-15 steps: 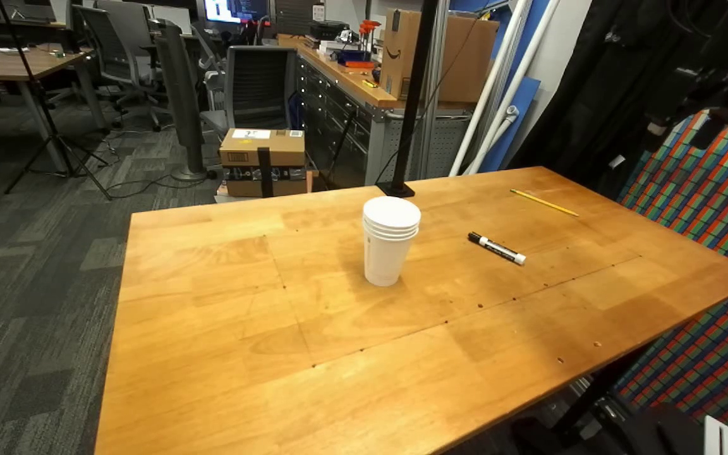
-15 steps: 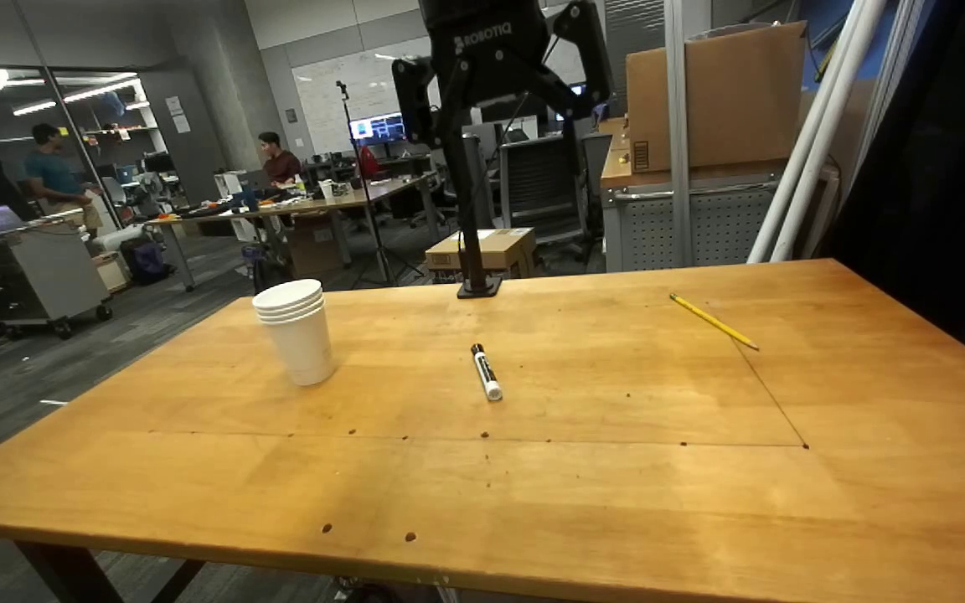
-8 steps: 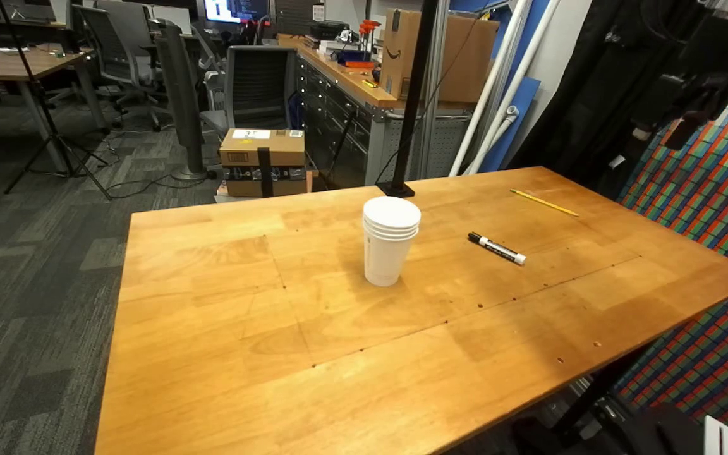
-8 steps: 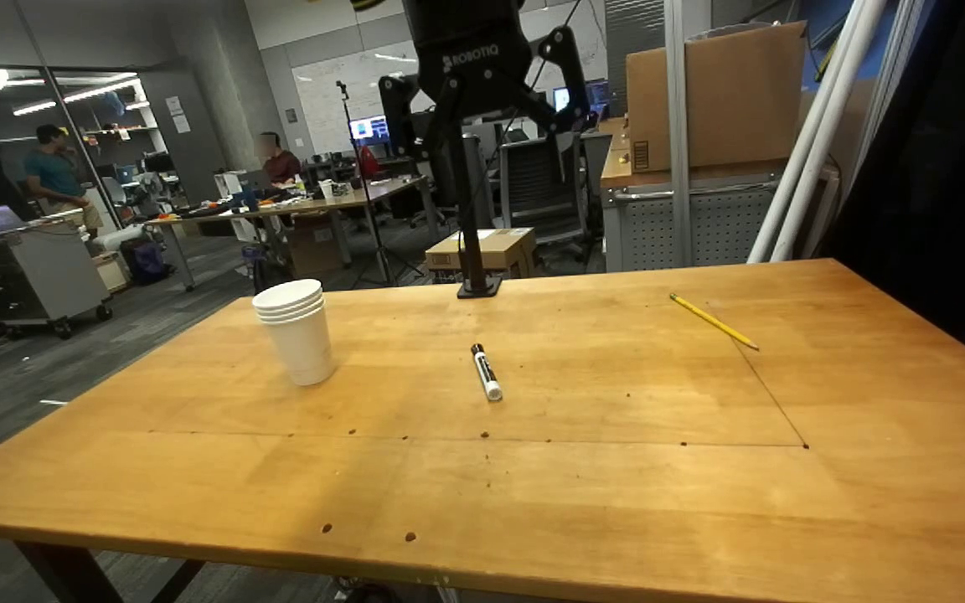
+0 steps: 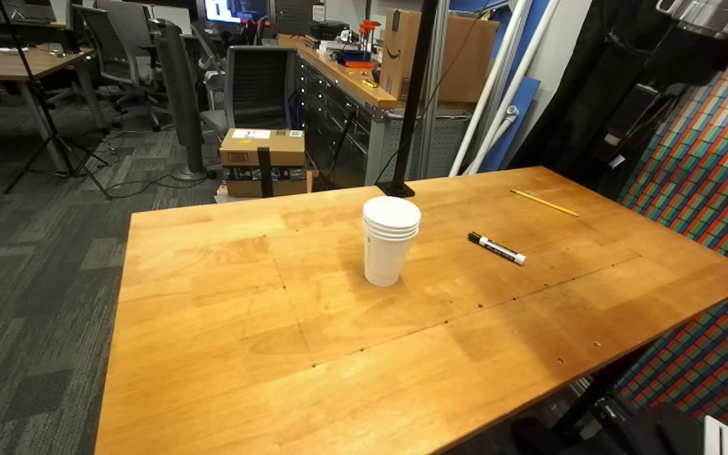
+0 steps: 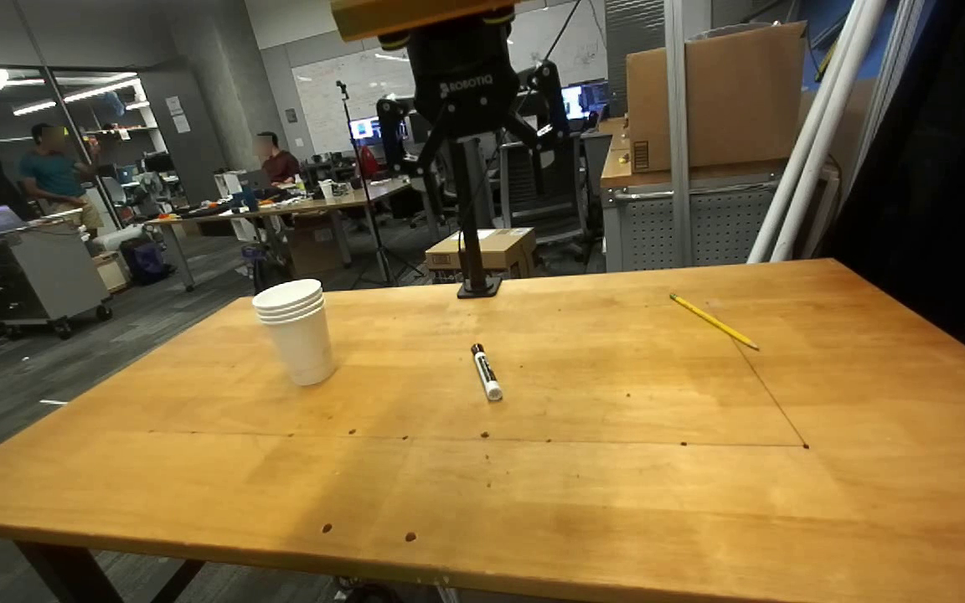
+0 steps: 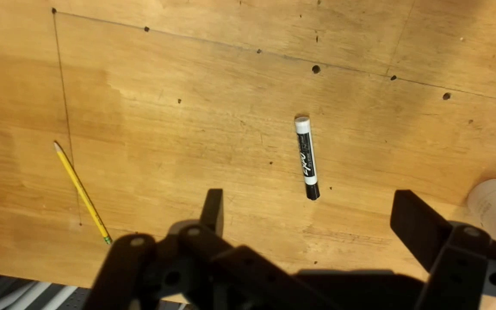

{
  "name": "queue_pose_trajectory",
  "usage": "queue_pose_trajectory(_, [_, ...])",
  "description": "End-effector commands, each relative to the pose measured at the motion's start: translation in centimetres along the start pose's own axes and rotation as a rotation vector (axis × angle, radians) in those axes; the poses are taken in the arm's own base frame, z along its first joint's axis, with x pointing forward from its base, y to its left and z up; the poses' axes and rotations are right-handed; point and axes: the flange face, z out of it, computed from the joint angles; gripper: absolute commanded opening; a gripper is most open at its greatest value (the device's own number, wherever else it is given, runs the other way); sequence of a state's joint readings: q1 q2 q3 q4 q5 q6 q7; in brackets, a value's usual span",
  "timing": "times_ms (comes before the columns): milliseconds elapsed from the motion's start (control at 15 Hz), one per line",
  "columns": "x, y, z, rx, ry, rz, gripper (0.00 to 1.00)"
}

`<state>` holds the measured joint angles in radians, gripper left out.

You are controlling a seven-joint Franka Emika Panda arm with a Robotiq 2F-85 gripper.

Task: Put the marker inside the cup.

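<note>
The marker [image 7: 306, 159] lay on the tabletop [image 7: 230, 77], right of centre in the wrist view. It and the cup [image 5: 384, 259] had not moved, but over the last second the gripper [image 7: 308, 198] had shifted in both exterior views, probably lining up for the pick, which was not yet made. The jaws stood wide around nothing. The marker's black end showed between the fingertips [image 7: 212, 211], apparently well below them. The cup stood upright, stacked, left of the marker in both exterior views.
</note>
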<state>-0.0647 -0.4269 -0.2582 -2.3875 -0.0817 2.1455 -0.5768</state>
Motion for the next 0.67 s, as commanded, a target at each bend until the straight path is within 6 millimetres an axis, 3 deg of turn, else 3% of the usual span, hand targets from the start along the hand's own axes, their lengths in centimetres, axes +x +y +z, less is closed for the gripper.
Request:
queue_pose_trajectory(0, [2.6, 0.2, 0.8, 0.018, 0.051, -0.083, 1.0])
queue_pose_trajectory(600, [7.6, -2.1, 6.3, 0.066, 0.068, -0.214, 1.0])
